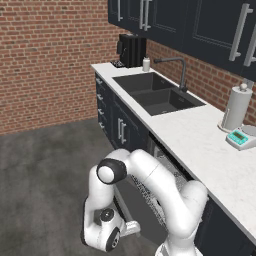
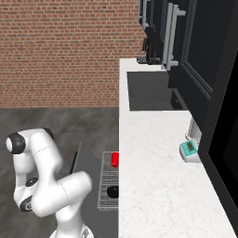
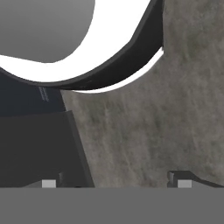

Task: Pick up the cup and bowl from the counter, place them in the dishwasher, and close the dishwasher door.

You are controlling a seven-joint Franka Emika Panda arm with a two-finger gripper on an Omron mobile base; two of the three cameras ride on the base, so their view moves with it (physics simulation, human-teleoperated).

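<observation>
The cup (image 2: pixel 115 159) and the bowl (image 2: pixel 112 191) are seen lying in the pulled-out dishwasher rack (image 2: pixel 105 197), the bowl at 6 o'clock from the cup. The gripper (image 3: pixel 116 181) is held spread wide and empty, beside the dishwasher door (image 3: pixel 37 148).

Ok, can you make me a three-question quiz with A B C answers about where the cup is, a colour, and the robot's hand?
1. Where is the cup?
A. on the counter
B. in the dishwasher rack
C. in the sink

2. What colour is the bowl?
A. black
B. yellow
C. white

3. How is the gripper?
A. shut on the cup
B. shut on the bowl
C. open, holding nothing

Answers: B, the right base view shows it lying in the wire rack; A, it is a dark round shape in the same rack; C, in the hand view the fingertips stand far apart over the floor.
</observation>
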